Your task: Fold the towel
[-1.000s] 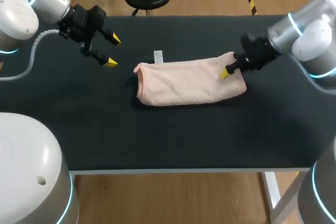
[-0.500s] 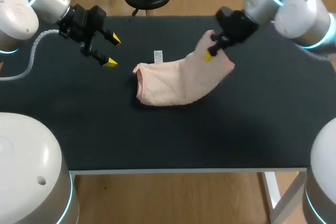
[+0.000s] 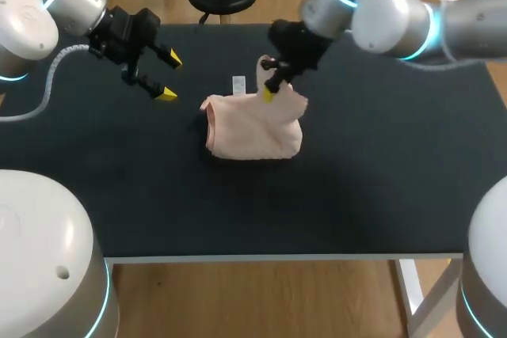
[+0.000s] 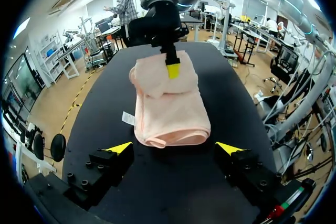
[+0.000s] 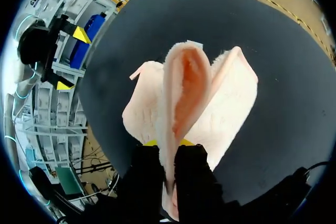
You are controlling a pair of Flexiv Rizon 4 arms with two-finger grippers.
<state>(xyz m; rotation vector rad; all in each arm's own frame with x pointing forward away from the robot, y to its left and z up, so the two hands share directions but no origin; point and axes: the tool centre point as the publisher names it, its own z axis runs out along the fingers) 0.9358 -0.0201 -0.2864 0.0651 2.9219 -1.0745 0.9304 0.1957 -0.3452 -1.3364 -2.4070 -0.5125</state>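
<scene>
Idling on the left: the left gripper (image 3: 169, 77) hangs above the far left part of the table (image 3: 380, 180), fingers spread wide with nothing between them.
Its bearing on the cloth: it faces the towel's rounded left end from well apart and touches nothing.
Towel: the pale pink towel (image 3: 249, 128) lies about mid-table, a little to the left, most of it flat, with one end raised off the surface.
Tag: a small white tag (image 3: 238, 85) shows on the table just beyond the towel's far left corner.
Long axis: the flat part runs left to right across the table, so the fold goes along that line.
Right gripper: the right gripper (image 3: 269, 91), its arm reaching in past the middle, is clamped on the raised end; the right wrist view shows cloth pinched between both yellow tips, standing up as a loop ahead of them.
Key relation: the held end sits above the far middle of the flat part, and the uncovered left end lies farther left and lower.
Nearer arm: the right, by far.
Judgement: the fold looks partly made; carrying the held end leftward and down would likely close it.
Containers: none in sight.
</scene>
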